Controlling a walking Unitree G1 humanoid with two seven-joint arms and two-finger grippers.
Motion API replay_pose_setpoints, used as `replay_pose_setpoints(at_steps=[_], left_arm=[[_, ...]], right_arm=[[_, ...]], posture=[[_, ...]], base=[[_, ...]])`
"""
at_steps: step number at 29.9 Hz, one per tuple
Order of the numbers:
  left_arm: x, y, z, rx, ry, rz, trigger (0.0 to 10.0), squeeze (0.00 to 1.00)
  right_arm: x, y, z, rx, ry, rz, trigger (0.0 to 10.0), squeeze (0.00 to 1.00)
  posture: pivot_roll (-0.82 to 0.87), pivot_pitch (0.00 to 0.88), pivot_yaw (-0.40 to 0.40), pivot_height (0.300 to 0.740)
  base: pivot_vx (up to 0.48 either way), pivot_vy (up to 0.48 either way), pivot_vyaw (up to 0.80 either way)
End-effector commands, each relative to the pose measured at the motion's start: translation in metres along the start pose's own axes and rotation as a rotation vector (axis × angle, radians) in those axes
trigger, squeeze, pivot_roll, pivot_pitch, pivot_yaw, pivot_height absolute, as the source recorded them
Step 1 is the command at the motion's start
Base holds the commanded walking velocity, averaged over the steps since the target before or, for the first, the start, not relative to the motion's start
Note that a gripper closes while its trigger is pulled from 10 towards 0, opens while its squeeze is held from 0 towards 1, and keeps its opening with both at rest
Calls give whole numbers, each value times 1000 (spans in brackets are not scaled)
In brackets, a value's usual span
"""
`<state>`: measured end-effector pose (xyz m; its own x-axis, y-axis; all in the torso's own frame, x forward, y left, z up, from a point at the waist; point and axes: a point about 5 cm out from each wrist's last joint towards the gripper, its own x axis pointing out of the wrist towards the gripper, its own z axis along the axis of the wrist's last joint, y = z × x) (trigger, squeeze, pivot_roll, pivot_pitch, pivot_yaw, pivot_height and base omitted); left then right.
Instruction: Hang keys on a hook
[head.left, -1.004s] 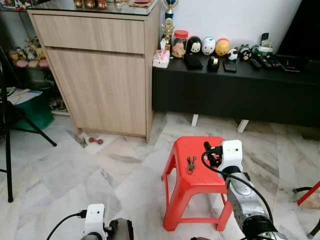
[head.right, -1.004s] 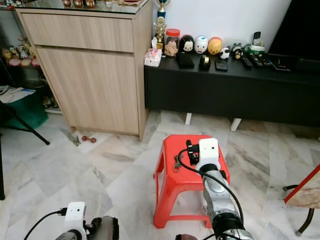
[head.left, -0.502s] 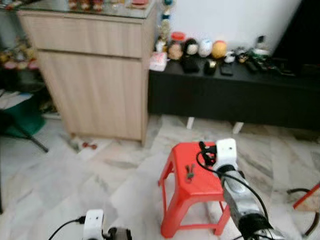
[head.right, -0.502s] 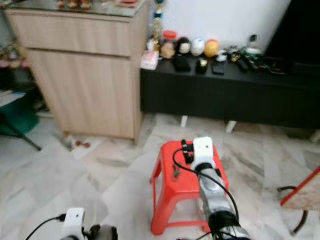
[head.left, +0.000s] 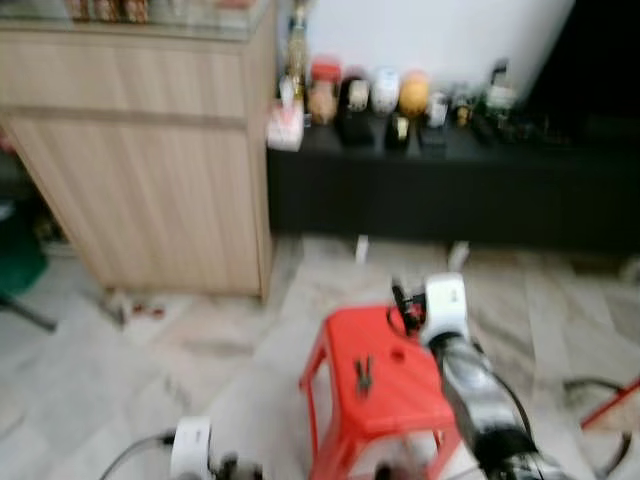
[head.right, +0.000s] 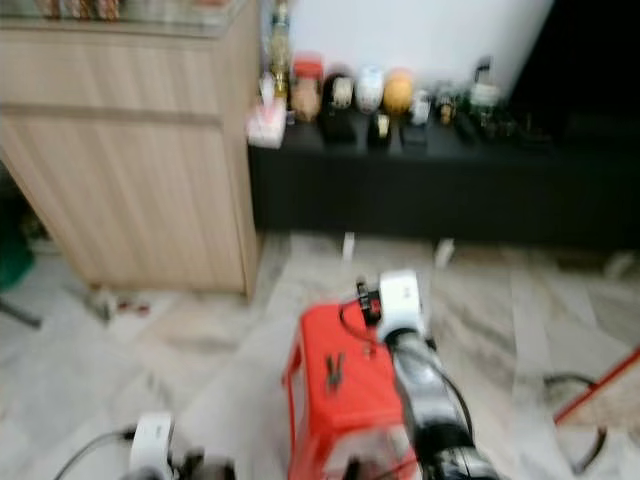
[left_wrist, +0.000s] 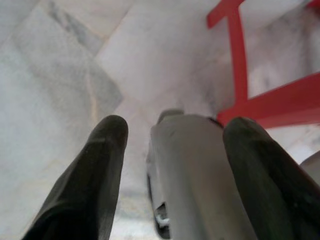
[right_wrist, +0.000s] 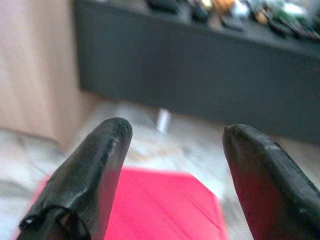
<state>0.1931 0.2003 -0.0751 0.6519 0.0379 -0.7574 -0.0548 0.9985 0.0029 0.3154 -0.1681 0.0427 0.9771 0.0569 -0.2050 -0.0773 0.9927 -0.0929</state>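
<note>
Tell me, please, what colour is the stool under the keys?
Red; the stool shows best in the left eye view.

The right arm (head.left: 478, 400) is a silver, rounded metal tube with darker bands near the joints, blurred in both eye views. At its far end sits a white, box-like camera housing (head.left: 445, 298), and a black cable (head.left: 408, 318) loops out from its left side and runs back along the arm. On the left, near the lower edge, a second white housing (head.left: 190, 446) with a thin dark cable belongs to the left arm.

The right end effector (right_wrist: 175, 175) has two long, matt black fingers (right_wrist: 85, 175) with rounded, slightly scuffed tips. The left end effector (left_wrist: 172, 165) has the same black fingers (left_wrist: 87, 180), and between them shows a silver, cylindrical body part (left_wrist: 200, 175) with a small dark recess.
</note>
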Motion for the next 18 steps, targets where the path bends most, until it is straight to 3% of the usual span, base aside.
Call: replay_pose_setpoints(at_steps=[1, 18], left_arm=[[-3, -4, -15, -10, 56, -9, 10000, 0], [-2, -5, -15, -11, 57, -14, 10000, 0]], right_arm=[[2, 4, 2, 13, 1, 12, 10000, 0], [1, 6, -5, -53, 42, 46, 10000, 0]], posture=[[44, 0, -102, 631], [45, 0, -103, 631]], base=[[0, 0, 0], [0, 0, 0]])
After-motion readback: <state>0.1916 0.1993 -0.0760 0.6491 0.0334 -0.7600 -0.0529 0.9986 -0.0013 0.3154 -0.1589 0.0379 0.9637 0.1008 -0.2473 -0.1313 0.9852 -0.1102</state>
